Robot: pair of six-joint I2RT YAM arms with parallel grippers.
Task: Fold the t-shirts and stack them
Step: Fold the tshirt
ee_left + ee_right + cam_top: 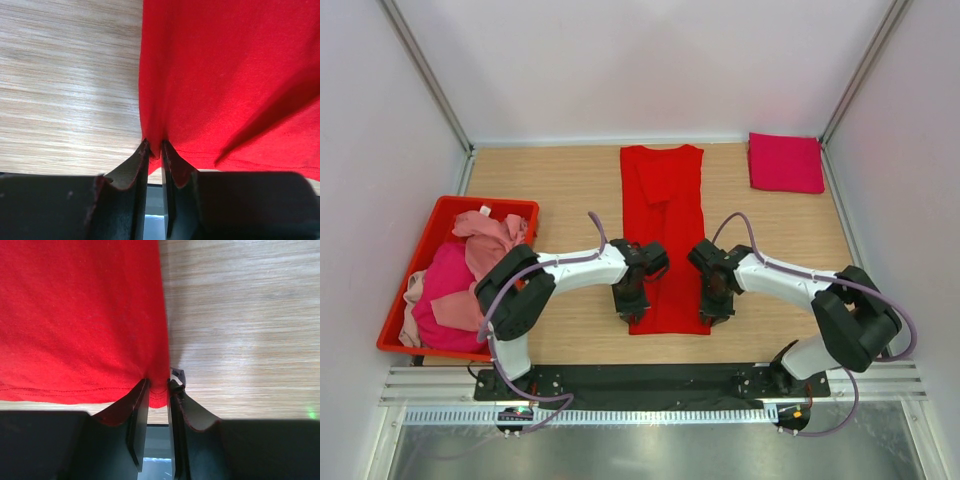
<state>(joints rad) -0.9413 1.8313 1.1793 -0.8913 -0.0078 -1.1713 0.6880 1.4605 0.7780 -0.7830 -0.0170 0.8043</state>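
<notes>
1. Handling: bright red cotton t-shirt (663, 235), soft, light and limp. Judged to sag wherever unsupported, with nothing to break. It will likely crumple if dragged across the pale wooden tabletop (550, 190).
2. Hold points: the two near hem corners, one per claw. Judged the right places, since raising both together keeps the hem straight for a fold away from the claws.
3. Left claw (154, 145): narrow, jaws nipped onto one hem corner. Cloth spreads ahead and to its inner side, bare wood to its outer side.
4. Right claw (159, 382): narrow likewise, pinching the opposite hem corner. Cloth lies ahead and inward, wood outward.
5. Appearance: a long narrow strip with its sides folded in, running straight ahead from between the claws, collar end farthest. Soft diagonal creases show just ahead of the left claw.
6. Other stock: folded magenta-crimson t-shirt (786, 162), a flat square well ahead of and outward from the right claw. Loose pale pink t-shirt (485, 238) and crumpled magenta t-shirt (445, 285), heaped in a rigid red plastic bin (448, 212) outward of the left claw.
</notes>
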